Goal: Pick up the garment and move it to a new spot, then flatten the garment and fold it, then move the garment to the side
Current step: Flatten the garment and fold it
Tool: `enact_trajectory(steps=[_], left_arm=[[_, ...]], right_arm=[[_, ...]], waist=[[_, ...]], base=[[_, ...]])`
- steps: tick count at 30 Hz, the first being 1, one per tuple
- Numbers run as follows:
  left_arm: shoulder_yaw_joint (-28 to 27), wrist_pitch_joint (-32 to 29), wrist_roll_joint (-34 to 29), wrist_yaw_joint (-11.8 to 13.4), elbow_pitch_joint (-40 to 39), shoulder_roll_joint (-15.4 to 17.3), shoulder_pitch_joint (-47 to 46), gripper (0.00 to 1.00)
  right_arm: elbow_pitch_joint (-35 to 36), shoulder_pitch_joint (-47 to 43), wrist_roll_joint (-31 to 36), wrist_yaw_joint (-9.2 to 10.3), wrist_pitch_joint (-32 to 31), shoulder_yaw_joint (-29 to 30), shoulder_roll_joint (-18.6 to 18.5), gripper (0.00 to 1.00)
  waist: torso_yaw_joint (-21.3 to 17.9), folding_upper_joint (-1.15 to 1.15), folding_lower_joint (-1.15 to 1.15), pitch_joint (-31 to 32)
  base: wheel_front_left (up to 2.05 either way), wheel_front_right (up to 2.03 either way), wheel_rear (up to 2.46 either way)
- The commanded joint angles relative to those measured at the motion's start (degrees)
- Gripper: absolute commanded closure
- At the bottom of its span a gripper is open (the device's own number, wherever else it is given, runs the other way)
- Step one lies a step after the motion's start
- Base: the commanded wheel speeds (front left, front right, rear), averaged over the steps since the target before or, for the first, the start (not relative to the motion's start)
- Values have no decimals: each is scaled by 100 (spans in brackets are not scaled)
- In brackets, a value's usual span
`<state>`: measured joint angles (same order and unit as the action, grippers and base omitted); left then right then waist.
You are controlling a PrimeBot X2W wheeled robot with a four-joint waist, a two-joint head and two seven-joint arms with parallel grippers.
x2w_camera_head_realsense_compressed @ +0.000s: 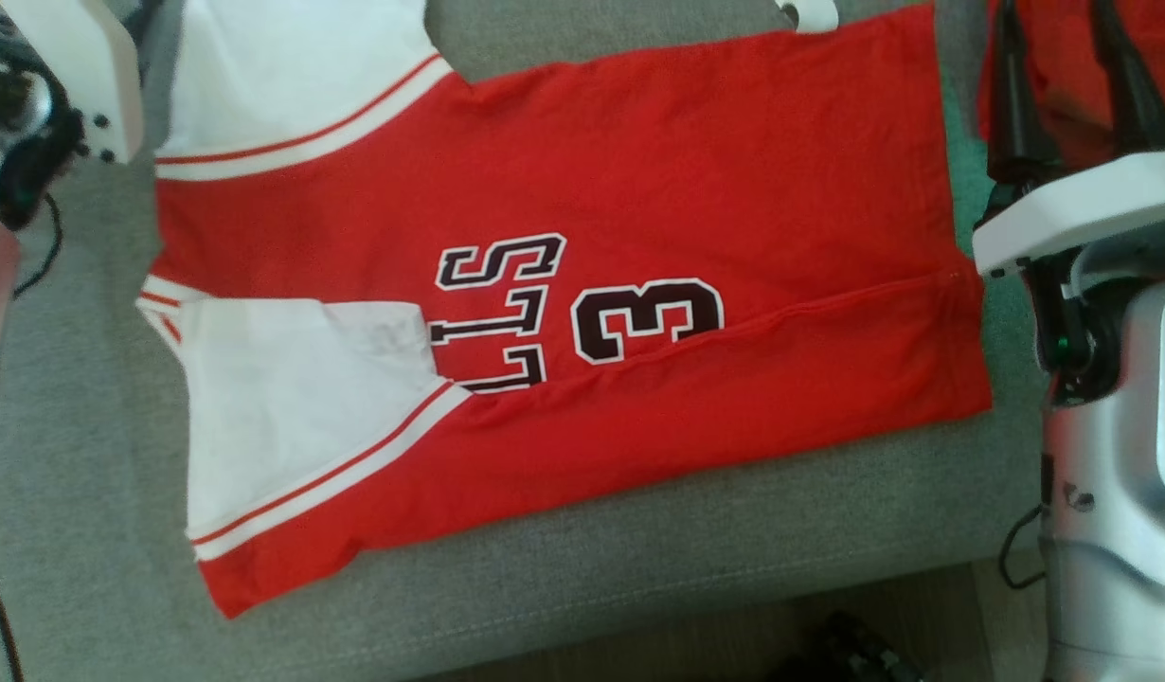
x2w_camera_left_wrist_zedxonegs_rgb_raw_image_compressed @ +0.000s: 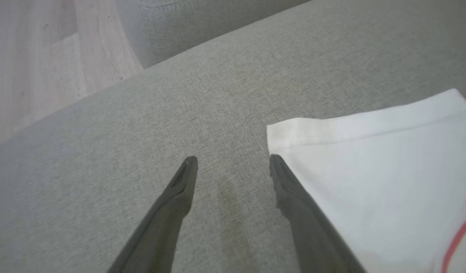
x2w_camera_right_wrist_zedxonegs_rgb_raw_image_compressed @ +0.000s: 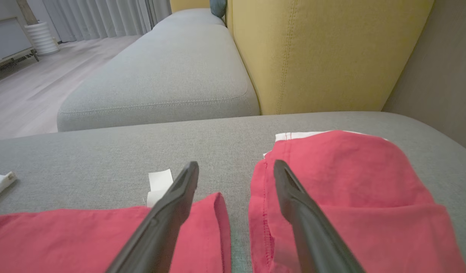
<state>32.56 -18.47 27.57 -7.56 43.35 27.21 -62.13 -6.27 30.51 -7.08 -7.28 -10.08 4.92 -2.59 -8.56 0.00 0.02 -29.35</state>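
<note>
The garment (x2w_camera_head_realsense_compressed: pixel 639 189) is a red jersey with white sleeves and dark "3" lettering, lying spread flat on the grey sofa cushion (x2w_camera_head_realsense_compressed: pixel 639 549), its near edge folded over. My left gripper (x2w_camera_left_wrist_zedxonegs_rgb_raw_image_compressed: pixel 233 161) hovers open over bare cushion, with one fingertip (x2w_camera_left_wrist_zedxonegs_rgb_raw_image_compressed: pixel 278 167) right at the corner of the jersey's white sleeve (x2w_camera_left_wrist_zedxonegs_rgb_raw_image_compressed: pixel 369 170). My right gripper (x2w_camera_right_wrist_zedxonegs_rgb_raw_image_compressed: pixel 236 165) is open too, poised over the gap between the jersey's red hem corner (x2w_camera_right_wrist_zedxonegs_rgb_raw_image_compressed: pixel 85 235) and a second red cloth (x2w_camera_right_wrist_zedxonegs_rgb_raw_image_compressed: pixel 350 197). In the head view the right gripper (x2w_camera_head_realsense_compressed: pixel 1066 57) stands at the upper right, beside the hem. Nothing is held.
The second red cloth (x2w_camera_head_realsense_compressed: pixel 1066 95) lies bunched just past the jersey's hem. A yellow backrest (x2w_camera_right_wrist_zedxonegs_rgb_raw_image_compressed: pixel 324 53) rises behind it, with another grey cushion (x2w_camera_right_wrist_zedxonegs_rgb_raw_image_compressed: pixel 161 76) beyond. The cushion's front edge drops to the floor (x2w_camera_head_realsense_compressed: pixel 734 644). My left arm's white casing (x2w_camera_head_realsense_compressed: pixel 71 76) sits at the upper left.
</note>
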Motion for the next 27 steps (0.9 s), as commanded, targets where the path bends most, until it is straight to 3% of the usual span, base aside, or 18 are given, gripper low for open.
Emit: enact_trajectory(steps=[1, 6, 21, 27], left_arm=[[-97, -20, 80, 9, -86, 340, -315, 0], [350, 5, 338, 8, 91, 430, -618, 0], [541, 212, 1442, 8, 408, 117, -1030, 0], [823, 72, 1593, 8, 382, 228, -1072, 0]], right_arm=[[203, 143, -9, -21, 21, -113, -29, 0], [161, 208, 7, -21, 57, -112, -29, 0], [15, 269, -52, -21, 116, -136, -29, 0], [-18, 271, -85, -21, 123, -152, -29, 0]], waist=[[-77, 0, -2, -144], [-52, 0, -2, -269], [-92, 0, -2, -336], [-120, 0, -2, -333]], base=[[0, 0, 0], [0, 0, 0], [0, 0, 0], [0, 0, 0]])
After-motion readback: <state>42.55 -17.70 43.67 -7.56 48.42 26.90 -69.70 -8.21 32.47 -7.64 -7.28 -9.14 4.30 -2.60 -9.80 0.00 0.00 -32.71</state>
